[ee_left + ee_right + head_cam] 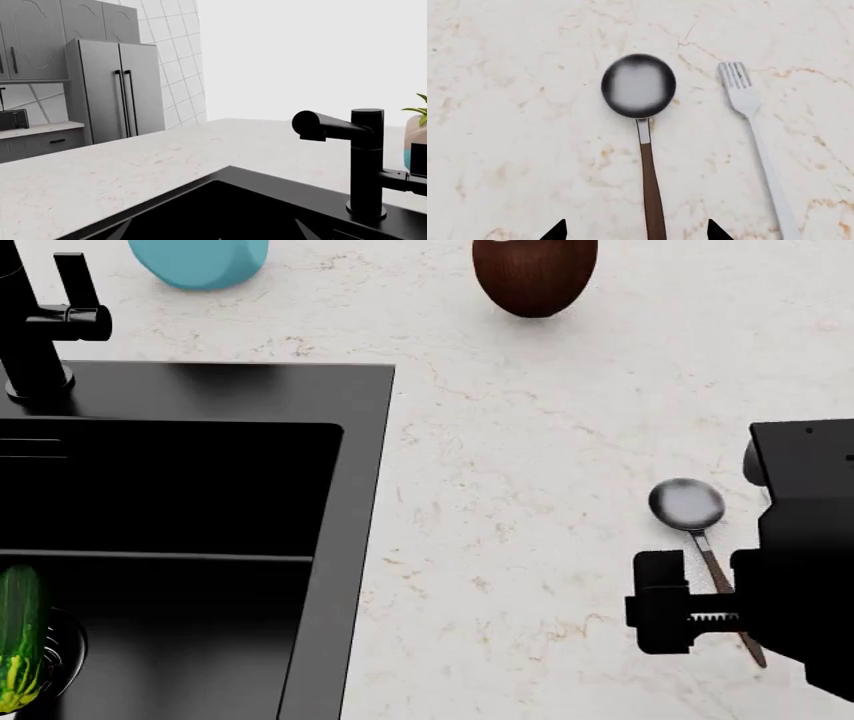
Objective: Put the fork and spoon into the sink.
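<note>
The spoon (638, 86) lies flat on the marble counter, dark glossy bowl away from me, brown handle running back between my fingers. The pale fork (747, 100) lies parallel beside it, a short gap apart. My right gripper (636, 231) hovers open above the spoon's handle, its two black fingertips either side of it and not touching. In the head view the spoon (686, 504) sits right of the sink (363, 440), and my right arm (801, 560) hides the fork. My left gripper (213, 231) hangs open over the sink (230, 175), holding nothing.
A black faucet (34, 330) stands on the sink's back rim. A green and yellow item (16, 640) lies in the basin by the drain. A blue cup (200, 260) and a brown vase (534, 275) stand at the counter's back. A fridge (117, 90) stands beyond.
</note>
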Controlling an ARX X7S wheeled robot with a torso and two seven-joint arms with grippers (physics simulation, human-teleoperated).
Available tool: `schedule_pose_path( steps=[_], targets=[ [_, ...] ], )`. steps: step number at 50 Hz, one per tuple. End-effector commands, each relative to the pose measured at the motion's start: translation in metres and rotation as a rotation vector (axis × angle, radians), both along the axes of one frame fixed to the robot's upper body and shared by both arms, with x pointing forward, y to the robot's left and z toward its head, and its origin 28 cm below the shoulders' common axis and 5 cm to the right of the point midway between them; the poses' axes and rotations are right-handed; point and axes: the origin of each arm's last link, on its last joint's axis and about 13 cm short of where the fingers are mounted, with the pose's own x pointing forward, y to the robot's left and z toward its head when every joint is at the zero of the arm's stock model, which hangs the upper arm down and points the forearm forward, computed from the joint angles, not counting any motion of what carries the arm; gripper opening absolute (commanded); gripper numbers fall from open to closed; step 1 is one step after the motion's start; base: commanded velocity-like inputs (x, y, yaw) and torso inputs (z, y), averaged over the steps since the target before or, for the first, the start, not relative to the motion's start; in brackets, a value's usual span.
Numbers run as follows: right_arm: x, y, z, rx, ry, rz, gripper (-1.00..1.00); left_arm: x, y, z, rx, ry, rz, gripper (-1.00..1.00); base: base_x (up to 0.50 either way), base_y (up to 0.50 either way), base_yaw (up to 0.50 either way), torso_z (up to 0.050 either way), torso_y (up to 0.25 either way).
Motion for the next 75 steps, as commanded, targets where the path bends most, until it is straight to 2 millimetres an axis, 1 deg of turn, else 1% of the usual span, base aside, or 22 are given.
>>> schedule_pose_path(
  steps=[1, 14, 26, 27, 29, 31, 33, 38, 41, 43, 45, 50, 55, 59, 60, 61, 63, 66, 68, 69, 74, 75],
  targets=[
    [0.0, 0.0, -0.013, -0.013, 0.042, 0.005, 1.0, 0.0, 0.0, 0.0, 0.001, 0.001, 0.0, 1.0, 0.0, 0.0, 0.0, 0.0, 0.0],
    [0.0, -0.001, -0.022, -0.006, 0.065, 0.013, 1.0, -0.002, 0.0, 0.001, -0.001, 0.0, -0.001, 1.0, 0.0, 0.0, 0.0, 0.0, 0.0],
    [0.006, -0.009, -0.042, 0.015, 0.07, 0.026, 1.0, -0.005, 0.001, 0.0, -0.003, -0.003, 0.004, 1.0, 0.0, 0.0, 0.0, -0.002, 0.0],
    [0.005, -0.008, -0.041, -0.003, 0.054, 0.047, -1.0, -0.005, 0.001, 0.0, -0.002, -0.004, 0.005, 1.0, 0.0, 0.0, 0.0, 0.0, 0.0],
    [0.006, -0.008, -0.039, -0.056, 0.005, 0.063, -1.0, -0.006, 0.001, 0.0, -0.003, -0.006, 0.006, 1.0, 0.0, 0.0, 0.0, 0.0, 0.0],
    [0.006, -0.007, -0.036, -0.052, -0.029, 0.059, -1.0, -0.006, 0.002, 0.0, -0.003, -0.006, 0.008, 1.0, 0.0, 0.0, 0.0, 0.0, 0.0],
    [0.007, -0.006, -0.033, -0.089, -0.05, 0.098, -1.0, -0.007, 0.002, 0.001, -0.003, -0.008, 0.008, 1.0, 0.0, 0.0, 0.0, 0.0, 0.0],
    [0.008, 0.0, -0.028, -0.114, -0.077, 0.178, -1.0, -0.007, 0.002, 0.0, -0.006, -0.007, 0.01, 1.0, 0.0, 0.0, 0.0, 0.0, 0.0],
    [0.011, 0.004, -0.021, -0.137, -0.122, 0.215, -1.0, -0.007, 0.002, 0.0, -0.006, -0.008, 0.012, 1.0, 0.0, 0.0, 0.0, 0.0, 0.0],
    [0.013, 0.007, -0.013, -0.16, -0.157, 0.241, -1.0, -0.007, 0.002, 0.0, -0.006, -0.008, 0.011, 1.0, 0.0, 0.0, 0.0, 0.0, 0.0],
    [0.016, 0.015, 0.007, -0.166, -0.228, 0.273, -1.0, -0.006, 0.002, 0.0, -0.006, -0.008, 0.011, 1.0, 0.0, 0.0, 0.0, 0.0, 0.0],
    [0.018, 0.031, 0.04, -0.171, -0.344, 0.35, -1.0, -0.007, 0.002, 0.0, -0.005, -0.008, 0.01, 1.0, 0.0, 0.0, 0.0, 0.0, 0.0],
    [0.02, 0.046, 0.051, -0.172, -0.371, 0.431, -1.0, -0.006, 0.001, 0.001, -0.004, -0.008, 0.011, 1.0, 0.0, 0.0, 0.0, 0.0, 0.0],
    [0.032, 0.073, 0.06, -0.134, -0.404, 0.542, -1.0, -0.005, 0.0, 0.001, -0.005, -0.004, 0.004, 1.0, 0.0, 0.0, 0.0, 0.0, 0.0],
    [0.035, 0.081, 0.061, -0.129, -0.407, 0.575, -1.0, -0.005, 0.0, 0.002, -0.004, -0.004, 0.004, 1.0, 0.0, 0.0, 0.0, 0.0, 0.0],
    [0.037, 0.084, 0.063, -0.116, -0.411, 0.583, -1.0, -0.005, -0.001, 0.003, -0.004, -0.005, 0.002, 1.0, 0.0, 0.0, 0.0, 0.0, 0.0],
    [0.042, 0.099, 0.064, -0.084, -0.412, 0.645, -1.0, -0.006, -0.001, 0.005, -0.002, -0.01, 0.001, 1.0, 0.0, 0.0, 0.0, 0.0, 0.0],
    [0.042, 0.117, 0.059, -0.053, -0.416, 0.729, -1.0, -0.006, -0.002, 0.004, -0.003, -0.01, -0.001, 1.0, 0.0, 0.0, 0.0, 0.0, 0.0],
    [0.042, 0.133, 0.054, -0.015, -0.413, 0.798, -1.0, -0.006, -0.001, 0.004, -0.004, -0.011, -0.002, 1.0, 0.0, 0.0, 0.0, 0.0, 0.0],
    [0.042, 0.136, 0.053, -0.006, -0.41, 0.81, -1.0, -0.006, -0.001, 0.004, -0.003, -0.011, -0.002, 1.0, 0.0, 0.0, 0.0, 0.0, 0.0],
    [0.04, 0.172, 0.043, 0.076, -0.402, 0.96, -1.0, -0.005, -0.001, 0.005, -0.004, -0.017, -0.005, 1.0, 0.0, 0.0, 0.0, 0.0, 0.0],
    [0.039, 0.175, 0.042, 0.086, -0.399, 0.971, -1.0, -0.005, -0.001, 0.005, -0.005, -0.017, -0.007, 1.0, 0.0, 0.0, 0.0, 0.0, 0.0]
  ],
)
